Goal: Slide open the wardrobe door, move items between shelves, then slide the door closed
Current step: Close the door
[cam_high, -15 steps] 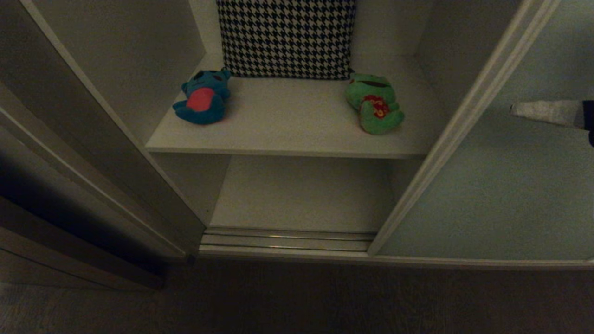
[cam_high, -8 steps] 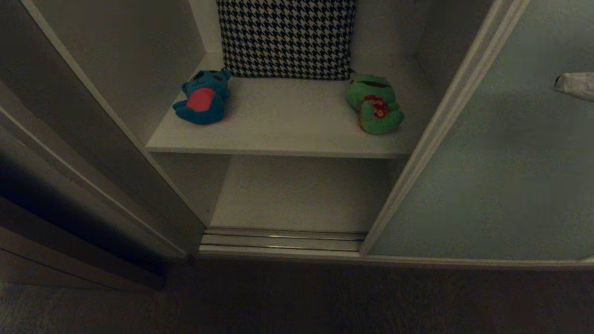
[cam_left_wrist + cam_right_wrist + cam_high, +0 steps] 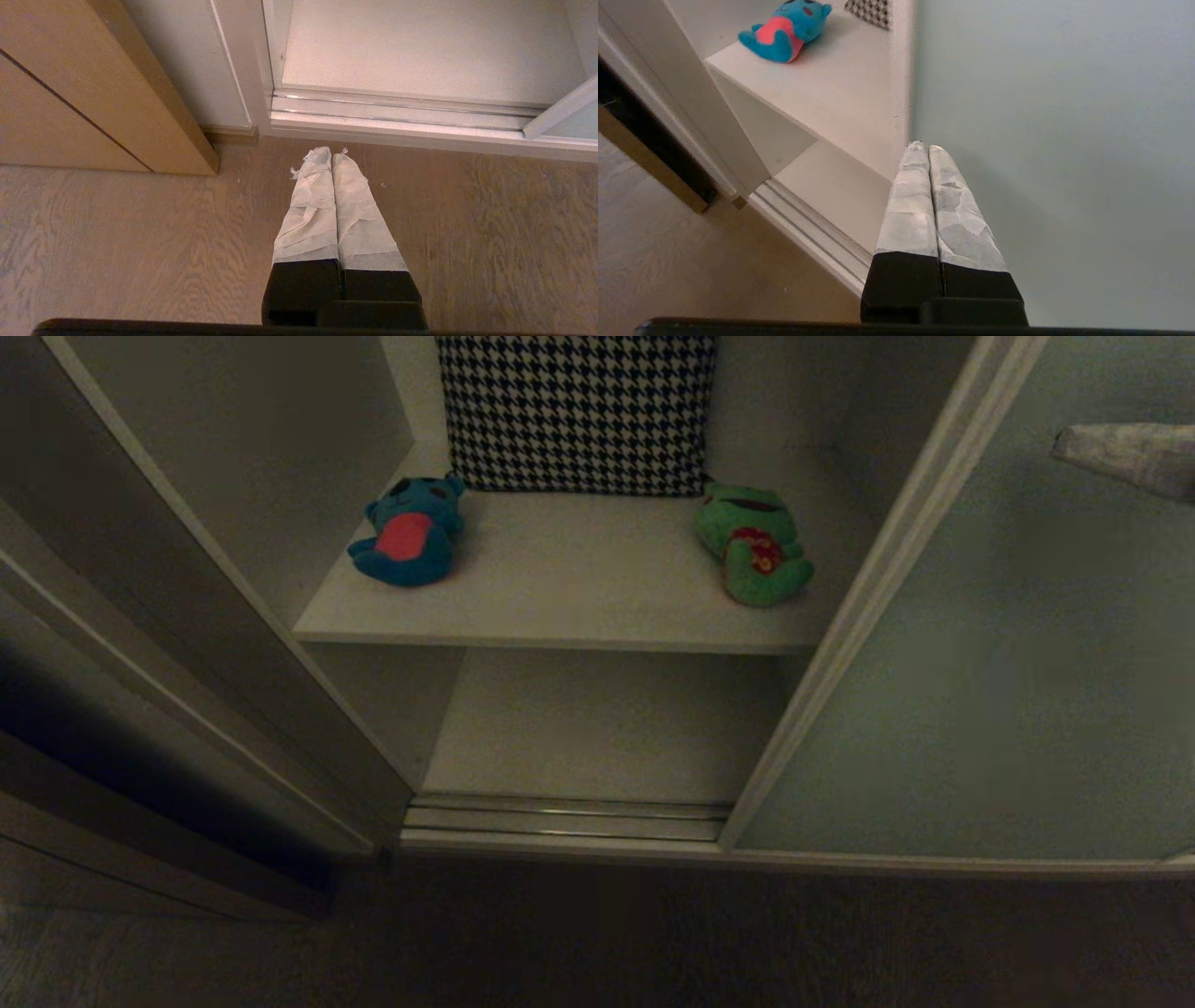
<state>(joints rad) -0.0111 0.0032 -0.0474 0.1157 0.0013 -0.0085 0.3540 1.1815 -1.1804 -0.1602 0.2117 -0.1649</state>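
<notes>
Head view looks down into an open wardrobe bay. On the upper shelf (image 3: pixel 579 588) a teal-blue bear (image 3: pixel 408 530) with a red belly lies near the left edge, close to the side wall, and a green frog (image 3: pixel 752 543) with red trim lies near the right edge, well apart from the bear. Between them, at the back edge of that shelf, a black-and-white houndstooth cushion (image 3: pixel 577 411) stands against the rear wall. Below, the lower shelf (image 3: pixel 607 723) sits just behind the metal floor track (image 3: pixel 565 819).

To the right, the sliding wardrobe door (image 3: pixel 1008 663), a pale grey-green panel with a thin light frame, covers the right part of the opening; its left edge cuts across the right ends of both shelves. At the top right of this view the right gripper (image 3: pixel 1064 443) reaches in over the face of the door, its tape-wrapped jaws pressed together with nothing between them. Its own wrist view shows the tips close to the door's framed edge, though whether they touch the panel cannot be told, with the bear visible further along the upper shelf.

Left wrist view shows the left gripper (image 3: pixel 331 156) hanging above the wooden floor (image 3: pixel 117 242) just in front of the track, jaws pressed together and holding nothing, with a brown wooden panel (image 3: pixel 70 93) off to one side.
</notes>
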